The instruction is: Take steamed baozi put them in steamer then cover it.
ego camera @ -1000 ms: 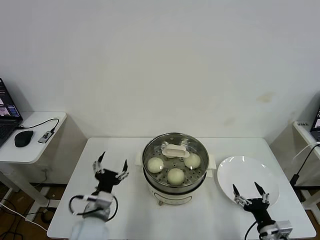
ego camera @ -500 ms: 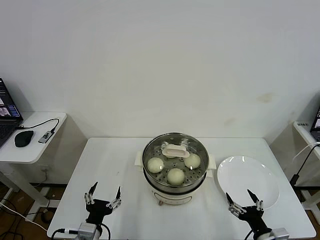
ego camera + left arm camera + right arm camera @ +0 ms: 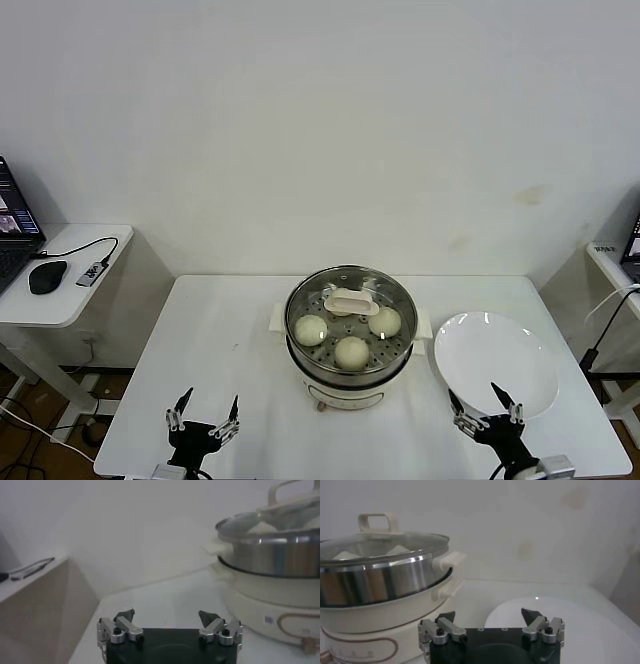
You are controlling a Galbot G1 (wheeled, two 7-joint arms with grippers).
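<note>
Your steamer (image 3: 351,340) sits mid-table with the cover (image 3: 350,300) already seated on it, steel rim resting all round the pot's edge; through the glass you can count three baozi (image 3: 351,352) on the perforated tray, and a fourth, if it is there, hides under the cream handle (image 3: 351,300); the white plate (image 3: 500,375) just beside the pot on the right holds nothing. Both arms are low at the near edge, well apart from the pot; the left gripper (image 3: 203,424) has its fingers spread wide with nothing between them; the right gripper (image 3: 486,409), over the plate's near rim, stands equally wide and empty. By my judgement the job looks finished; if you must handle anything again, treat the buns as soft and light, easily dented, so close gently across the widest part; the lid is stiff, heavier, breakable glass with a slick rim, so take it only by the oblong handle, across its narrow width, and lift straight up; the pot itself looks heavy and shiny, best moved by its white side handles (image 3: 422,324).
</note>
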